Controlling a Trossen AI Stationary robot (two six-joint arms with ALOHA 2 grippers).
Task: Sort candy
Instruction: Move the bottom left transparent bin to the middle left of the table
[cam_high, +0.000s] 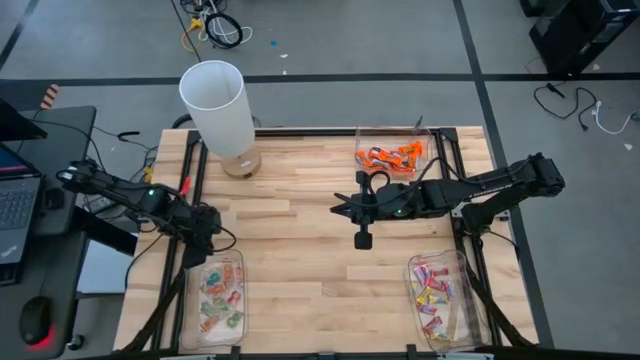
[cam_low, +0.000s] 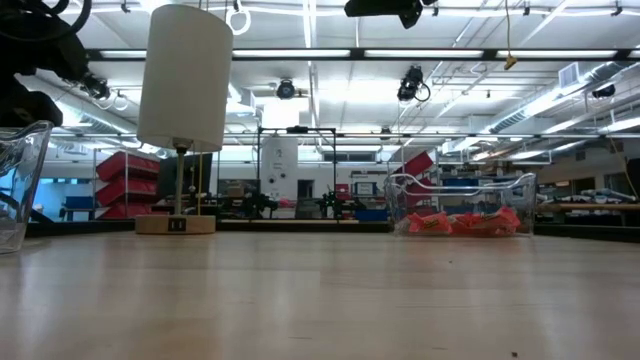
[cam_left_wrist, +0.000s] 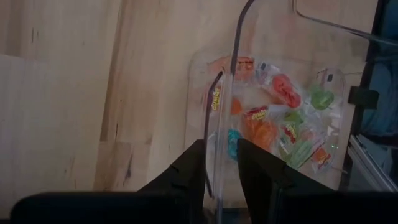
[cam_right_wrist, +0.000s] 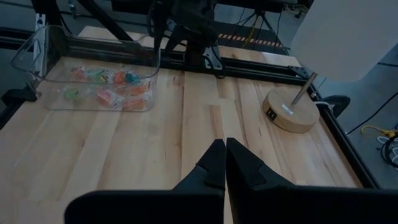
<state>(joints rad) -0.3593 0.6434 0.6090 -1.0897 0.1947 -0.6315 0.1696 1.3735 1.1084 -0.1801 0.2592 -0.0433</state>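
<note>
Overhead: 3 trays (cam_high: 219, 296) of candy (cam_high: 392, 157); left gripper (cam_left_wrist: 219, 163) part open, right gripper (cam_right_wrist: 224, 155) pressed together.

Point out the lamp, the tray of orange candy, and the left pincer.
lamp (cam_high: 214, 103), high view, on its white shade.
tray of orange candy (cam_high: 425, 138), high view, on its clear rim.
left pincer (cam_left_wrist: 221, 168), left wrist view, between its fingertips, astride a tray wall.

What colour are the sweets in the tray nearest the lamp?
Orange sweets, in the clear tray; the high view shows them best.
</note>
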